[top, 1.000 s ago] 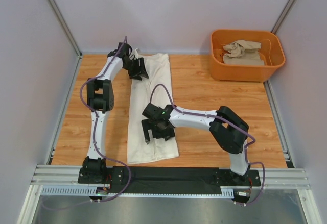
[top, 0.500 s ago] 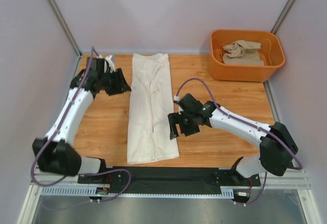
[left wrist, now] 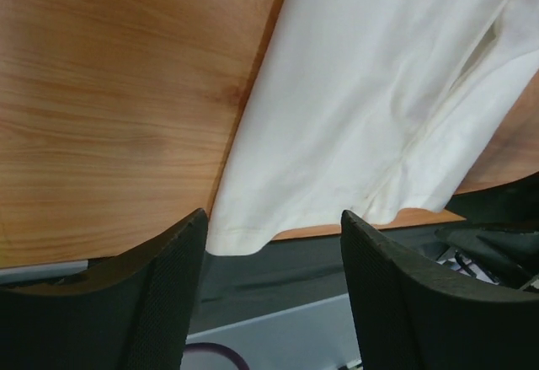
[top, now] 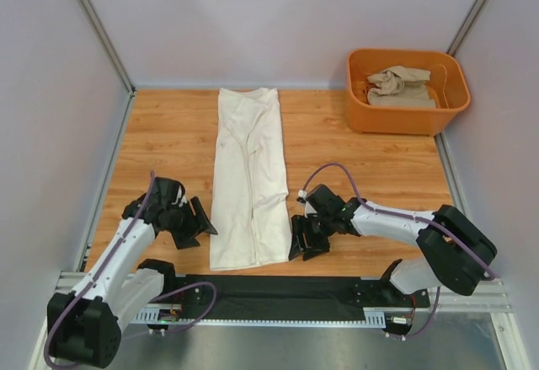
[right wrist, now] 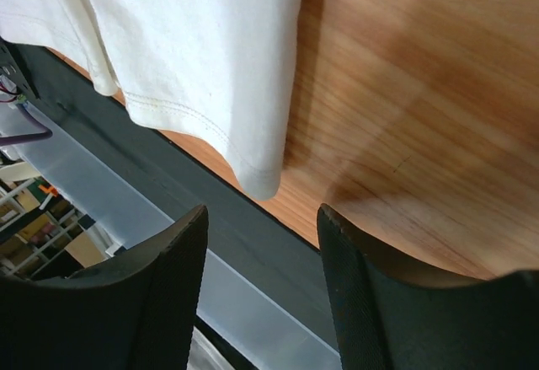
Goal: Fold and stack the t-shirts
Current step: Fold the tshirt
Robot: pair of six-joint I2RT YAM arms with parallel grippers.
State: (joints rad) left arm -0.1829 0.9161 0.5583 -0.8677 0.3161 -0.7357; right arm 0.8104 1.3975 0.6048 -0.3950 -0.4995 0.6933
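The cream-white t-shirt (top: 248, 176) lies flat on the wooden table, folded into a long narrow strip running front to back. My left gripper (top: 200, 227) is open and empty just left of the strip's near left corner (left wrist: 240, 239). My right gripper (top: 301, 243) is open and empty just right of the near right corner (right wrist: 261, 180). Neither gripper touches the cloth. The sandy beige t-shirt (top: 400, 86) lies crumpled in the orange tub (top: 364, 109) at the back right.
The black base rail (top: 278, 290) and a metal frame run along the table's near edge, right below both grippers. Grey walls close the left, back and right sides.
Both arms have pulled back toward the near edge. The left gripper moved from the shirt's far end to its near left corner; the right gripper moved from on the shirt to beside its near right corner.
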